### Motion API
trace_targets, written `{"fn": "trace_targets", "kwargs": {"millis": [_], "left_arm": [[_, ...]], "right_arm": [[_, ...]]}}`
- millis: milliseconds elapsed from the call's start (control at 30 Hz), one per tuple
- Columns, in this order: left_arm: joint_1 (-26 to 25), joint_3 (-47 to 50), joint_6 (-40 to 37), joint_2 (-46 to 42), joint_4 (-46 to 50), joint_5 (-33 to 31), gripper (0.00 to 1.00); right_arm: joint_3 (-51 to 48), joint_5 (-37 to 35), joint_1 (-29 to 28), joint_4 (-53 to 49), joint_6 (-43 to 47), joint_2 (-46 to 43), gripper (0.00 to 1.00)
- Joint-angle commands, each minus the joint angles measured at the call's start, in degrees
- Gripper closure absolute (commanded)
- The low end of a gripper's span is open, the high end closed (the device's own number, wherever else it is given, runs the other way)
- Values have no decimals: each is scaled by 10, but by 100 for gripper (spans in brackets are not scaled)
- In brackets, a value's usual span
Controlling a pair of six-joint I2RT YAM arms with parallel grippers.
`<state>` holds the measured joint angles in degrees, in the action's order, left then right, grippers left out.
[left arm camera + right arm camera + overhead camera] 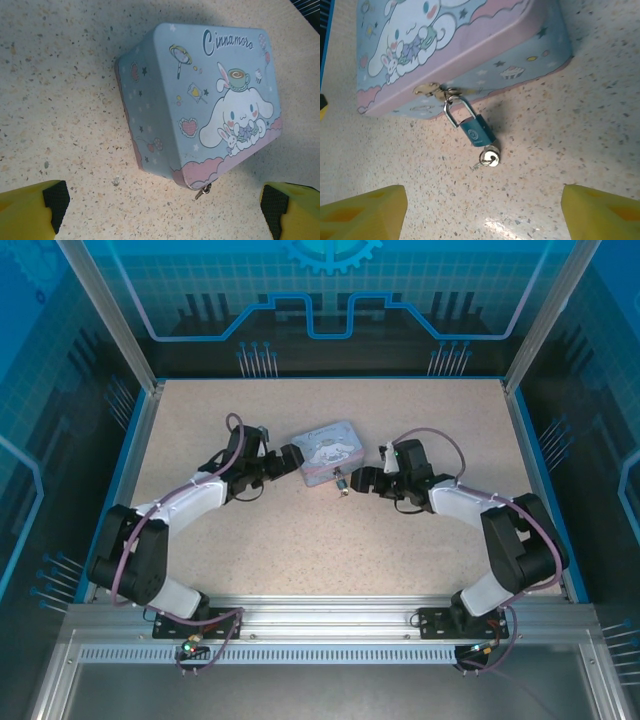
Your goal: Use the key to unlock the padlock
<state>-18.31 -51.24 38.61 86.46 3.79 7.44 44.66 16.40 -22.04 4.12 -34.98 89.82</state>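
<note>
The padlock (477,131) has a small teal body and a silver shackle hooked through the hasp (427,90) on the front of the lavender-blue cartoon tin (445,45). It lies on the table. The key (491,156) sits in the padlock's bottom end, with a small ring and a second key hanging off it. My right gripper (482,215) is open just short of the key, its yellow fingers (365,212) spread wide and holding nothing. My left gripper (160,215) is open beside the tin (200,100), where a bit of the padlock (203,191) peeks from under the corner.
In the top view the tin (325,452) sits mid-table between the left gripper (295,460) and the right gripper (357,480), with the padlock (340,483) at its near side. Blue walls and aluminium posts (110,320) enclose the speckled table (300,550).
</note>
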Motion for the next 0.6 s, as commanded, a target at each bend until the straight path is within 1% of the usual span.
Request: {"fn": "trace_targets", "kwargs": {"millis": [0, 167, 333, 500, 567], "left_arm": [[9, -21, -8, 18, -1, 18, 1], [29, -61, -19, 60, -7, 27, 1], [40, -102, -28, 97, 0, 38, 1], [41, -106, -27, 102, 0, 44, 1], [41, -100, -26, 95, -1, 42, 1]], "right_arm": [[4, -2, -11, 11, 10, 14, 21], [-3, -18, -18, 22, -3, 3, 20], [24, -20, -20, 15, -9, 12, 17], [54, -14, -19, 12, -10, 47, 15], [84, -10, -20, 14, -11, 64, 14]]}}
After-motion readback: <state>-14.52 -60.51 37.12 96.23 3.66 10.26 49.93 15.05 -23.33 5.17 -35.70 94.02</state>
